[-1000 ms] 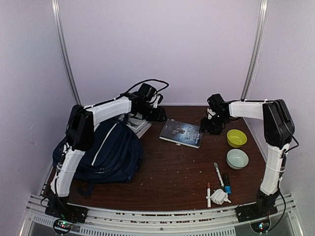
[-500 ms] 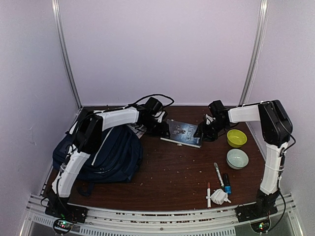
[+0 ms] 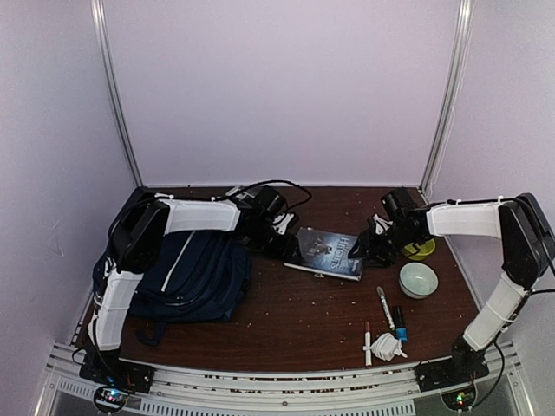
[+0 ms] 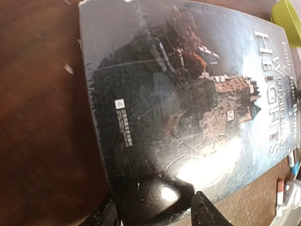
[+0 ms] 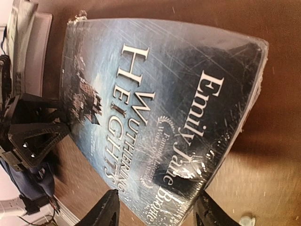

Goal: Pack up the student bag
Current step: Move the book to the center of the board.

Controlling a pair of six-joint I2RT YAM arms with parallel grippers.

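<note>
The student bag (image 3: 191, 276), navy with a thin white stripe, lies at the table's left. A dark blue paperback, "Wuthering Heights" (image 3: 329, 251), lies flat in the middle and fills both wrist views (image 4: 188, 94) (image 5: 160, 94). My left gripper (image 3: 290, 245) (image 4: 155, 214) is low at the book's left end, jaws open and straddling its edge. My right gripper (image 3: 360, 251) (image 5: 157, 212) is low at the book's right end, jaws open on either side of its corner. In the right wrist view the left gripper (image 5: 33, 132) shows at the book's far end.
A yellow-green bowl (image 3: 425, 250) sits behind my right wrist, with a grey bowl (image 3: 418, 279) in front of it. Markers (image 3: 384, 305) (image 3: 368, 340), a blue item (image 3: 399, 316) and a white crumpled thing (image 3: 388, 347) lie front right. More books (image 5: 30, 42) lie beyond the paperback.
Both arms have dropped down and closed in on the book's two ends. The book has shifted slightly toward the front right.
</note>
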